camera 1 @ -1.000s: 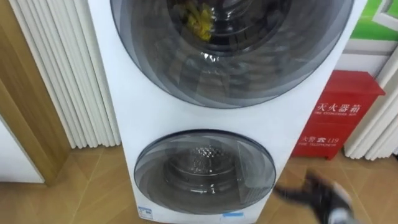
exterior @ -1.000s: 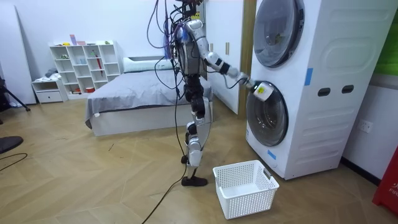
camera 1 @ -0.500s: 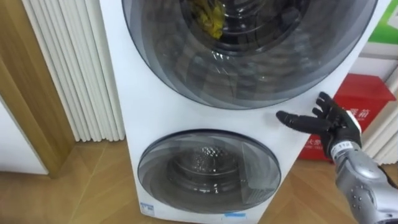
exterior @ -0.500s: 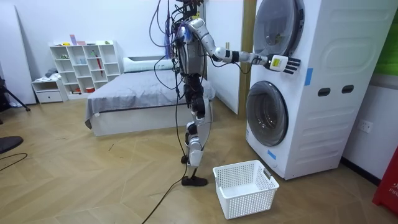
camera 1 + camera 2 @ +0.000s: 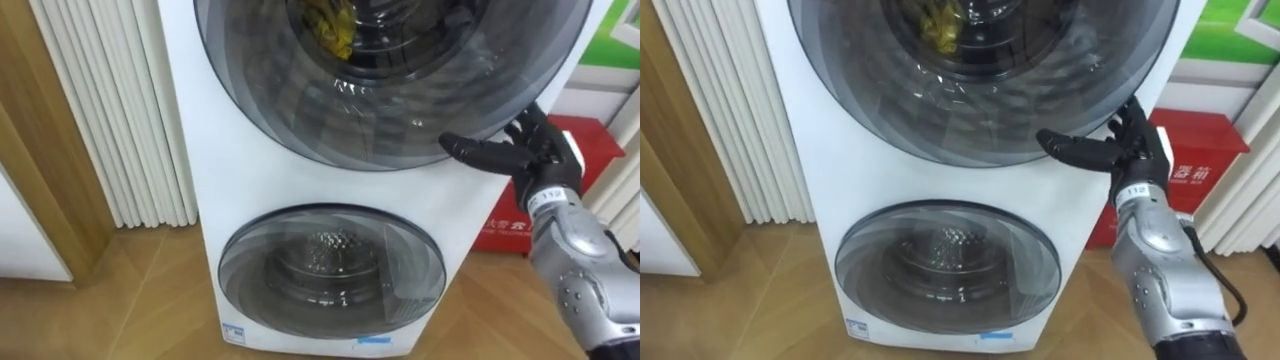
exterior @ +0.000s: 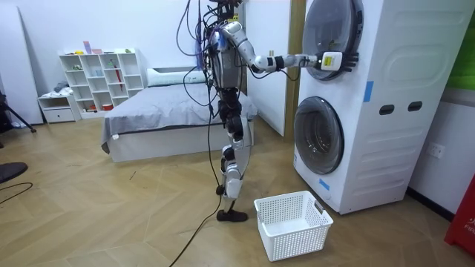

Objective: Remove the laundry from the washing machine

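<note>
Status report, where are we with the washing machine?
Right hand open at upper door rim. Yellow clothes inside, door shut. Basket on floor.

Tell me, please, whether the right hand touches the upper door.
Cannot tell. In the left eye view the right hand overlaps the upper door; neither contact nor gap is plain.

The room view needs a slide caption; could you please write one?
Robot before the stacked washing machine, open right hand at the closed upper door, white basket on the floor.
</note>
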Available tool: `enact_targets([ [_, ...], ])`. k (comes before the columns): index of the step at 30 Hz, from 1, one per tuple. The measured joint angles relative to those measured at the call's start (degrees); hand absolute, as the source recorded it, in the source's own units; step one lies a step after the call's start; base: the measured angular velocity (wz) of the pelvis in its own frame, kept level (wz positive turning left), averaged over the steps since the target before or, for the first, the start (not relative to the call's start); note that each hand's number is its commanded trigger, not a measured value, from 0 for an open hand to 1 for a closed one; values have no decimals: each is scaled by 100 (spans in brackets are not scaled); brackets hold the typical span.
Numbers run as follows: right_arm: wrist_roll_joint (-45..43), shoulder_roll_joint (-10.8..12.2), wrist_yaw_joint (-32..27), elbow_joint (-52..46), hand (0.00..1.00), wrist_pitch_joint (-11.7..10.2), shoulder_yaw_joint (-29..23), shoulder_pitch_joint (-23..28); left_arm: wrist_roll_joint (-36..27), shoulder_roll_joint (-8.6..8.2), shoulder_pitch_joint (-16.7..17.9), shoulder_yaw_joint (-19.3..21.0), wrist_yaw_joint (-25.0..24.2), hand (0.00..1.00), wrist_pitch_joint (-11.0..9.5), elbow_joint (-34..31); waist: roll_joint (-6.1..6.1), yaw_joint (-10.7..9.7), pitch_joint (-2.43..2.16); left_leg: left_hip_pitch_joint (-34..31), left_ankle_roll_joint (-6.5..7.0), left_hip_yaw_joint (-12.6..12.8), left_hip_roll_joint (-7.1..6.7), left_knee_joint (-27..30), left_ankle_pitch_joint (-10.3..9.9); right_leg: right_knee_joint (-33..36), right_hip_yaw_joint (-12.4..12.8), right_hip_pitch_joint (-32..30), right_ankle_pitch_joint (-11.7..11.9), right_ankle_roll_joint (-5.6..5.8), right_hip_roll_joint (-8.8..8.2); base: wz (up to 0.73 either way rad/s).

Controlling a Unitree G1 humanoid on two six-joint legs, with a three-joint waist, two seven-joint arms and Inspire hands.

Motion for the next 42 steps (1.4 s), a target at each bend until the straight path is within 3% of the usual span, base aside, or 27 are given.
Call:
enact_targets([
  [6,5,-125,-392,-730,0,11,-70,-3,-5,30,81,-22,-14,0,5,-89,-38,-67,2,10,2,-4,0,0,1,0,-3,10,0,0,0,0],
  [15,6,-399,-590,-1199,0,9,-77,-12,-3,186,82,-29,-79,0,2,-90,-230,-76,-29,58,2,-2,-1,-1,1,-4,20,44,0,0,1,0],
  [25,161,-437,-587,-1714,0,9,-85,-11,-4,204,298,-24,-113,0,27,-263,-194,-144,-4,52,-2,6,2,-33,-4,-5,-10,-3,3,-6,2,-4],
  [32,134,-477,-578,-1838,0,9,-99,-11,-5,206,325,-52,-50,0,78,-389,-179,-148,-11,73,-2,12,2,-45,-4,-5,-10,2,4,-7,5,-1],
  [39,27,-476,-436,-1882,0,-13,-25,5,-60,246,293,-286,13,0,55,-437,-70,-150,-6,142,-2,67,8,-45,-3,-12,-4,40,4,-7,5,-1],
  [42,30,-438,-414,-2286,0,-116,-26,332,-72,258,297,-414,65,0,30,-420,-13,-145,2,153,-2,110,10,-83,-3,-13,-4,23,4,-7,5,-6],
])
